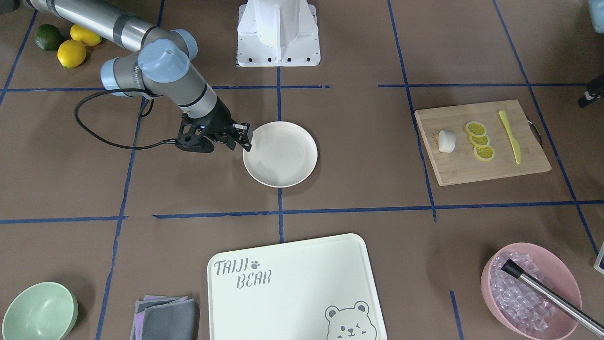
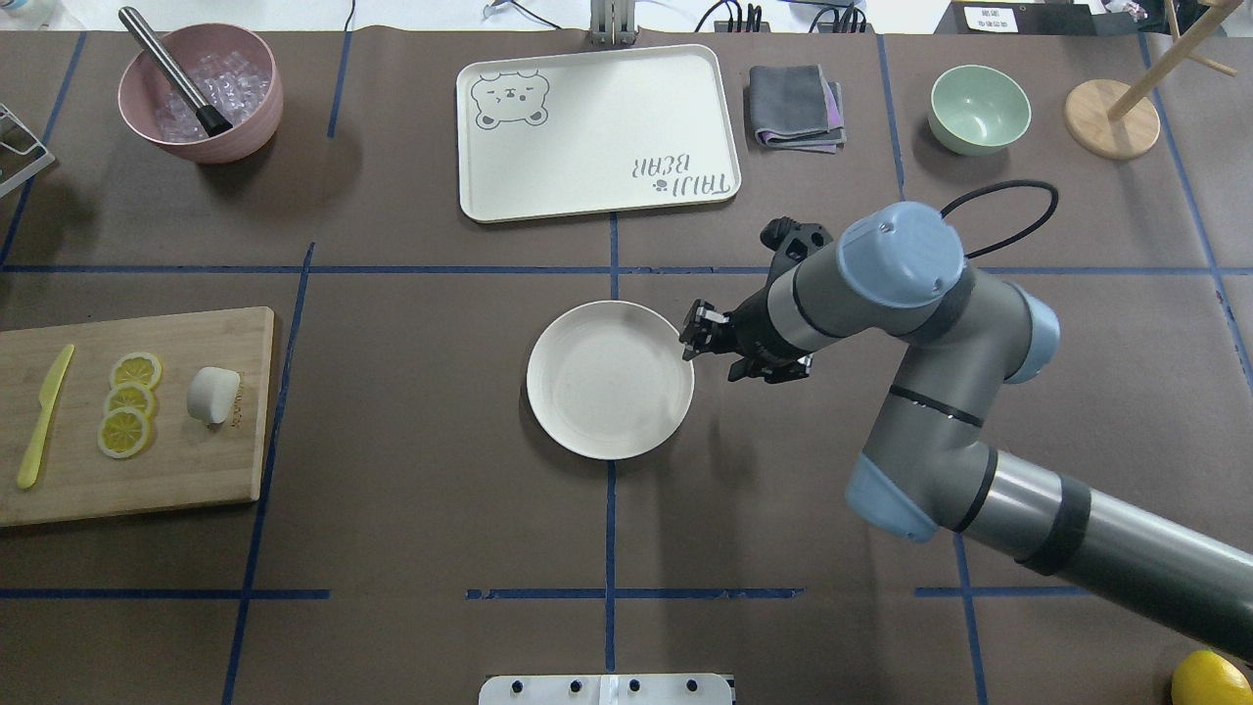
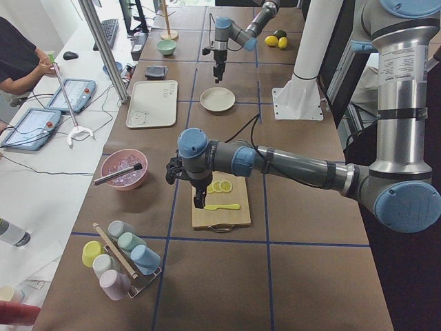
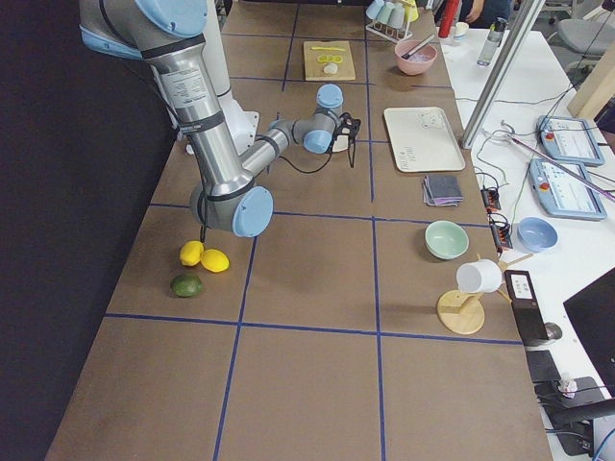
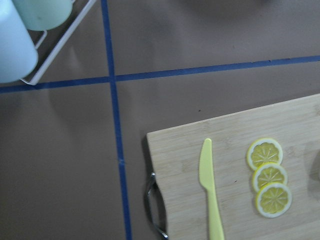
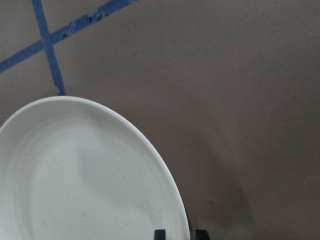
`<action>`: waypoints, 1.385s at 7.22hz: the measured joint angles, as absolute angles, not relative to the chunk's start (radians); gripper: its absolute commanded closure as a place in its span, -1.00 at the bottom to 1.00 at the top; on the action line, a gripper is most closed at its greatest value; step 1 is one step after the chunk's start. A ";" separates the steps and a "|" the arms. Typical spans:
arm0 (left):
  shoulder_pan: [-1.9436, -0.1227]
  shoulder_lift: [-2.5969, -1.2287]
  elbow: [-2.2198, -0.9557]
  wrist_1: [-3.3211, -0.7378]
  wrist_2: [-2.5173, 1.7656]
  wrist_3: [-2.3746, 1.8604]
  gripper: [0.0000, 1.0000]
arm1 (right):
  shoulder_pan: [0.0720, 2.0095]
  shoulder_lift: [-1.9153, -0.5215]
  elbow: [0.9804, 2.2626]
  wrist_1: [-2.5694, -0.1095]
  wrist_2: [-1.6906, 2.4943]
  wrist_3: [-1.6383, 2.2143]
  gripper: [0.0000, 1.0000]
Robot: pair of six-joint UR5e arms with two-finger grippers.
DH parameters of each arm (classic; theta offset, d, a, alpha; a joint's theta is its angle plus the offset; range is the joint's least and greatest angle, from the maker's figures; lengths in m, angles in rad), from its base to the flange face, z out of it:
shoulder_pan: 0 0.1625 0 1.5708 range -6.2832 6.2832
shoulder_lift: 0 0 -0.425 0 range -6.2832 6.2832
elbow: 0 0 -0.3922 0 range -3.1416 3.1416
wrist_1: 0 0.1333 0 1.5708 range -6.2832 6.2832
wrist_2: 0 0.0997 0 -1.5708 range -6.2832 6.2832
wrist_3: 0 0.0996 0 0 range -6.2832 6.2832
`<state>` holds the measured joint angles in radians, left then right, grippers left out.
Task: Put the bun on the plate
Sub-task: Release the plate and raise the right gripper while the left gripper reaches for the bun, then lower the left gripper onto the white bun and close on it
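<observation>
Resting bun (image 2: pixel 213 395) lies far from right jaws.

One bun (image 1: pixel 447 141), one plate (image 1: pixel 283 158), three lemon slices (image 1: pixel 479 140)

Robotics lab: tape-gridded table (image 2: pixel 392 441), teach pendants (image 3: pixel 72 95) alongside.

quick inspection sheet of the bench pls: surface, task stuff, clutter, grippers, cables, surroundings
surface: brown table, blue tape grid
job's things: bun on cutting board, apart from plate; plate at centre, nothing on it
clutter: lemon slices, yellow knife, bear tray, ice bowl, green bowl, cloths
grippers: right gripper at plate's rim, grip unclear; left gripper above the board, state cannot be told
cables: black cable loops off right arm
surroundings: person seated by tablets
</observation>
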<state>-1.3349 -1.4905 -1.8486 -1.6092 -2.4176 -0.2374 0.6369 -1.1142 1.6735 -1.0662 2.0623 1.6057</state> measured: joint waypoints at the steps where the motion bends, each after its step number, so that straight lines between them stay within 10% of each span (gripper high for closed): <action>1: -1.224 -1.506 -1.848 -1.714 -2.373 -0.398 -1.00 | 0.724 -1.173 1.733 -1.090 2.134 1.570 -1.00; 5: -0.887 -1.638 -1.828 -1.856 -2.171 -0.724 -0.99 | 0.959 -1.491 1.837 -1.103 2.244 1.159 -1.00; 10: -0.777 -1.655 -1.781 -1.865 -2.106 -0.736 -0.96 | 0.978 -1.532 1.835 -1.100 2.245 1.088 -1.00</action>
<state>-0.7765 -1.6554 -1.7806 -1.8647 -2.1055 -0.7356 0.9778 -1.5319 1.8347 -1.1000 2.2446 1.0879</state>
